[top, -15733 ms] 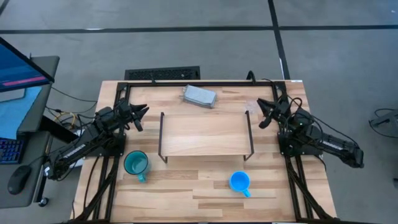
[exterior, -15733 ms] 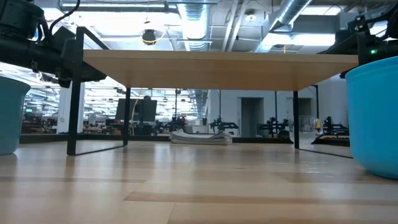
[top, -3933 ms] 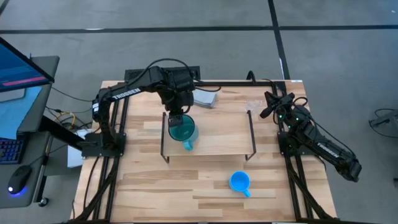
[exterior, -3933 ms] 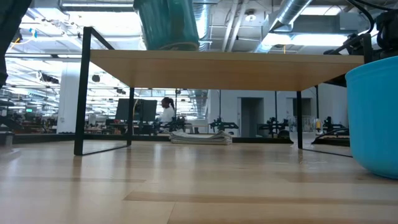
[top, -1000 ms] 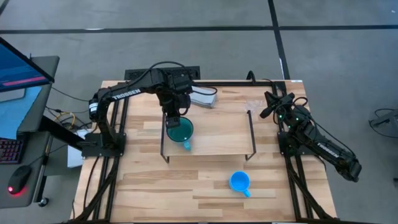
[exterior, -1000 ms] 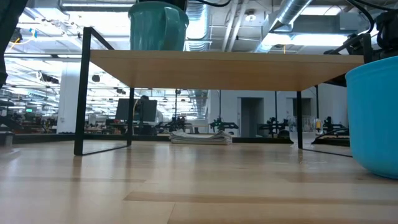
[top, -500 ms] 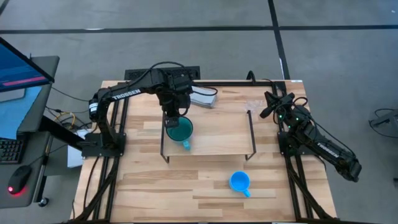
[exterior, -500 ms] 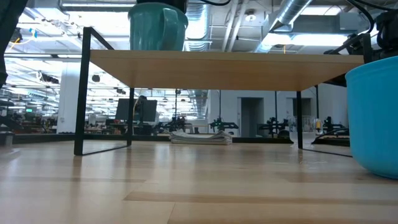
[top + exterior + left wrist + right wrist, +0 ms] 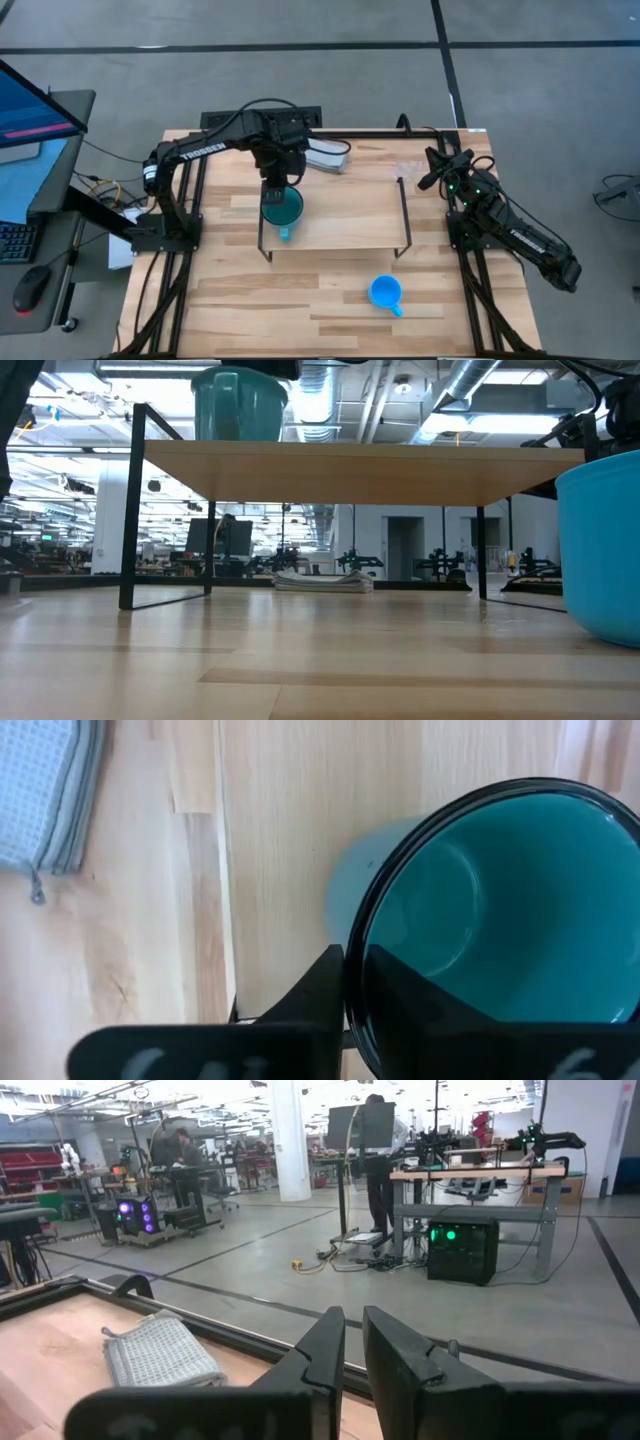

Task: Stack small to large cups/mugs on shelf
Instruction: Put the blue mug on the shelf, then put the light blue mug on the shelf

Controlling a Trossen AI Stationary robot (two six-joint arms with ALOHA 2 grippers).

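The shelf [image 9: 335,212], a low light-wood board on thin dark wire legs, stood in the middle of the wooden table [image 9: 250,310], and everything else is placed here by it. The large teal mug [image 9: 283,207] sat upright on the shelf's top, close to its left end, with its handle pointing toward the shelf's front edge; in the low view the teal mug [image 9: 240,405] rose above the board [image 9: 360,460] near its left leg. The left gripper [image 9: 278,186] hung over the back part of that mug's rim, and in the left wrist view its dark fingers [image 9: 318,995] stood pinched close on the mug's rim [image 9: 480,910], one outside the wall and one inside, so the gripper was closed on the teal mug. The smaller blue mug [image 9: 385,292] stood on the table in front of the shelf, toward its right end and well apart from it, and filled the right edge of the low view [image 9: 600,550]. A grey woven cloth pouch [image 9: 325,157] lay on the table just behind the shelf's left half. The right gripper [image 9: 432,172] waited off the shelf's right end, above the table's back right corner, holding nothing; in the right wrist view its fingers [image 9: 325,1350] stood narrowly apart, with only a slim gap between them.
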